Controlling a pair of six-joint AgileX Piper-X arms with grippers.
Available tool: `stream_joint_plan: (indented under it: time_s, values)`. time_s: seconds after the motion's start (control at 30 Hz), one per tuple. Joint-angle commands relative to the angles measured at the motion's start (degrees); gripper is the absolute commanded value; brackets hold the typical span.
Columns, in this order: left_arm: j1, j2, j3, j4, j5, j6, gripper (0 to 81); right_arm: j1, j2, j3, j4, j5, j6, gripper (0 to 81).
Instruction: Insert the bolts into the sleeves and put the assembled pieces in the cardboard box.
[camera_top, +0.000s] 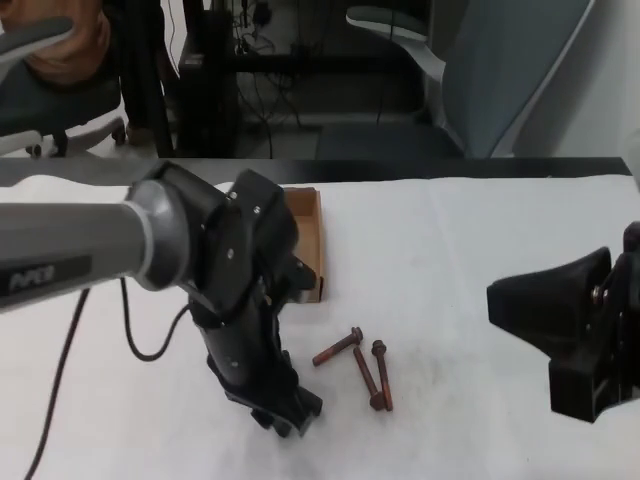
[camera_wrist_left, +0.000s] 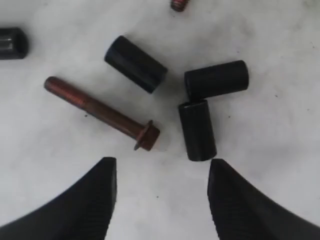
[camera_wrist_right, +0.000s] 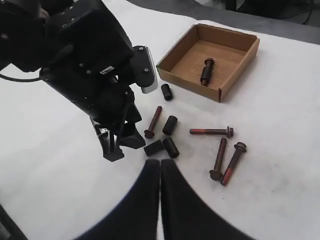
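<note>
Progress is judged slight: one assembled piece (camera_wrist_right: 207, 71) is seen in the cardboard box (camera_wrist_right: 187, 83), four bolts (camera_wrist_right: 210, 131) and four sleeves (camera_wrist_right: 170, 125) are scattered loose, the left hand (camera_wrist_left: 161, 172) is held open above them, and the right hand (camera_wrist_right: 160, 166) is clenched.

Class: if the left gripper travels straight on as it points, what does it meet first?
Probably the white cloth between the rust-brown metal bolt and a black cylindrical sleeve; depth is unclear.

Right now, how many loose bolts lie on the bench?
4 bolts. One lies among the sleeves by the left tool; three lie grouped apart from them. A fifth, sleeved, is in the box. The arm may hide more.
</note>
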Motion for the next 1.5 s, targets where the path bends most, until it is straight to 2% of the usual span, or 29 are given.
stream_joint_plan:
  time_s: [0.0, 0.17, 0.57, 0.63, 0.7, 0.73, 0.77, 0.8, 1.1, 1.33, 1.47]
  values:
    - [-1.48, 0.34, -0.72, -0.96, 0.41, 0.23, 51.5, 0.15, 0.00, 0.48, -0.17, -0.64, 0.00, 0.6]
    - [-3.42, 0.69, -0.84, -3.81, 0.41, 0.50, 51.5, 0.15, 0.00, 0.68, -0.74, -0.64, 0.00, 0.6]
    - [-3.45, 6.93, -1.49, -2.96, 0.41, -1.42, 51.2, 0.15, 0.00, 0.68, -0.74, -0.64, 0.00, 0.6]
    - [-3.45, 7.39, -1.49, -2.85, 0.41, -1.40, 43.5, 0.15, 0.00, 0.68, -0.72, -0.52, -0.11, 0.6]
    - [-3.45, 7.40, -1.49, -2.74, 0.41, -1.40, 24.4, 0.15, 0.00, 0.68, -0.72, -0.07, -0.11, 0.6]
    - [-3.45, 7.40, -1.49, -2.48, 0.41, -1.40, 10.6, 0.15, 0.00, 0.68, -0.83, -0.08, -0.11, 0.6]
    - [-3.45, 7.40, -1.49, -2.49, 0.41, -1.30, 2.5, 0.15, 0.00, 0.68, -0.98, -0.08, -0.11, 0.6]
    - [-3.45, 7.40, -1.49, -2.49, 0.41, -0.79, 1.1, 0.15, 0.00, 0.68, -1.21, -0.08, -0.11, 0.6]
    - [-3.45, 2.01, -1.49, 0.59, 0.41, -0.13, 1.8, 0.01, 1.59, 1.84, -2.45, 1.72, -0.11, 0.6]
    - [-3.07, -18.04, 0.11, 0.78, 0.18, -0.48, 1.8, -0.14, 13.66, 3.94, -2.95, 1.11, 3.85, 0.6]
    - [-1.83, -31.04, 3.66, -2.32, -0.04, -1.41, 1.8, -0.14, 22.43, 3.71, -8.89, -0.14, 3.99, 0.4]
